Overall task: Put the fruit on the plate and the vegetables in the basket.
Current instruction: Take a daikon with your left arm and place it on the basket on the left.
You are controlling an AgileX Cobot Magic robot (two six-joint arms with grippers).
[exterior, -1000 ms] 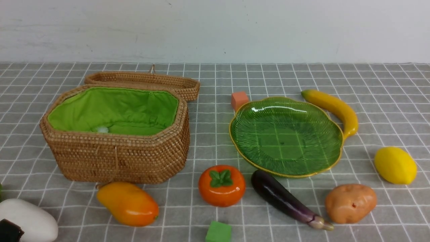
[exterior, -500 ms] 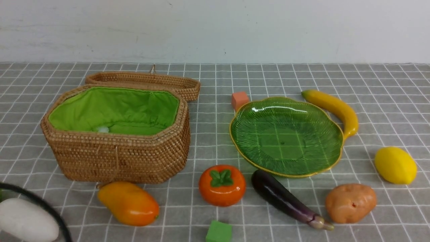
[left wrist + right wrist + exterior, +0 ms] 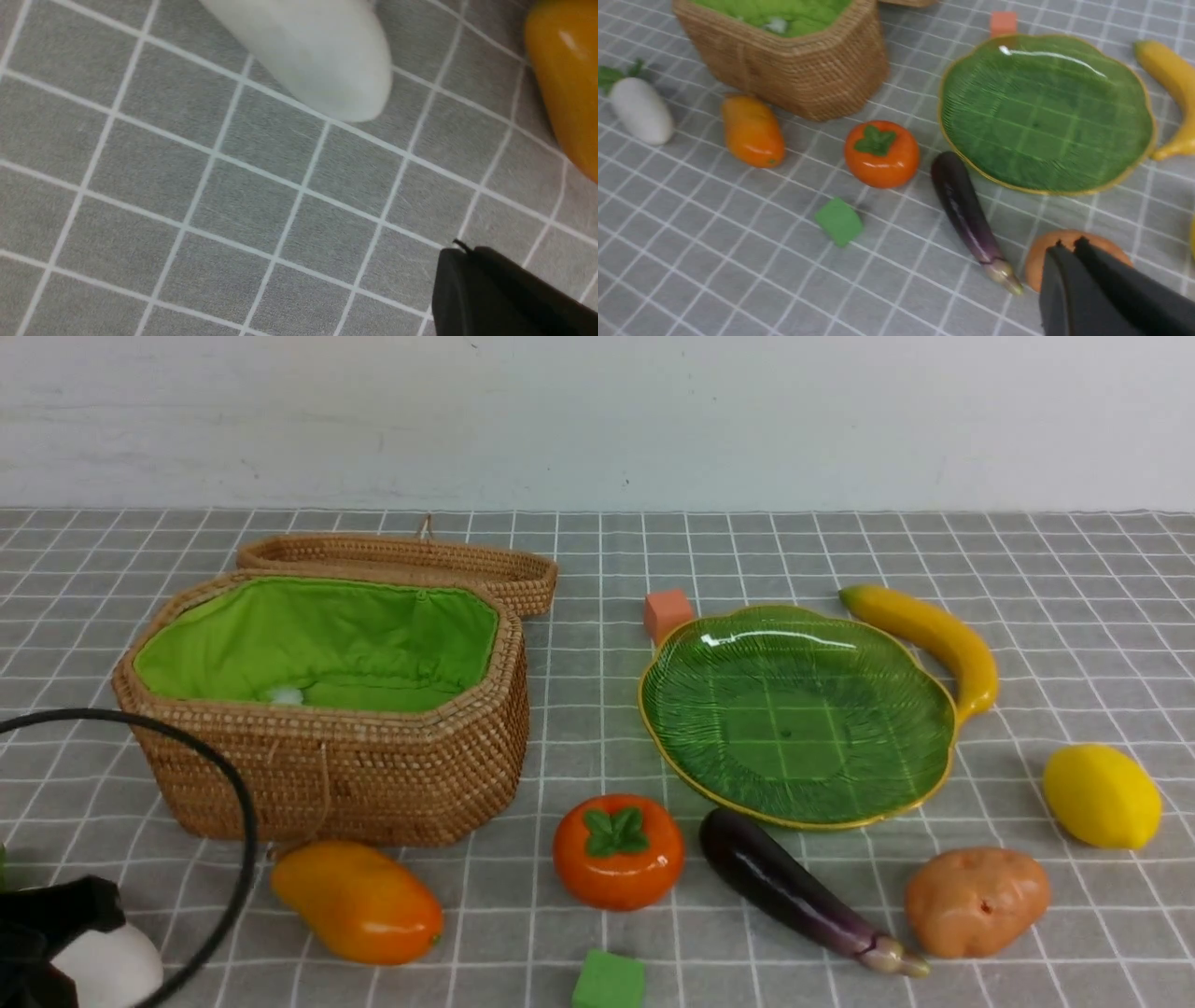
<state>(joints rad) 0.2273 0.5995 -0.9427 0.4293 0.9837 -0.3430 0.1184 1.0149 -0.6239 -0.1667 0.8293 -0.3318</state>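
While left fingers (image 3: 490, 294) are pressed together and right fingers (image 3: 1064, 289) are nearly closed, the left arm (image 3: 47, 915) half hides the radish (image 3: 117, 971).

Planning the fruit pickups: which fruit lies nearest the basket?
The mango, just in front of the basket; the persimmon, lemon and banana lie further right.

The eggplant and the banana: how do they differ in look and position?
The eggplant is dark purple and nearly straight; the banana is yellow and curved. The eggplant lies at the near side of the plate; the banana lies by its far right side. Both are long, glossy and lie on the cloth.
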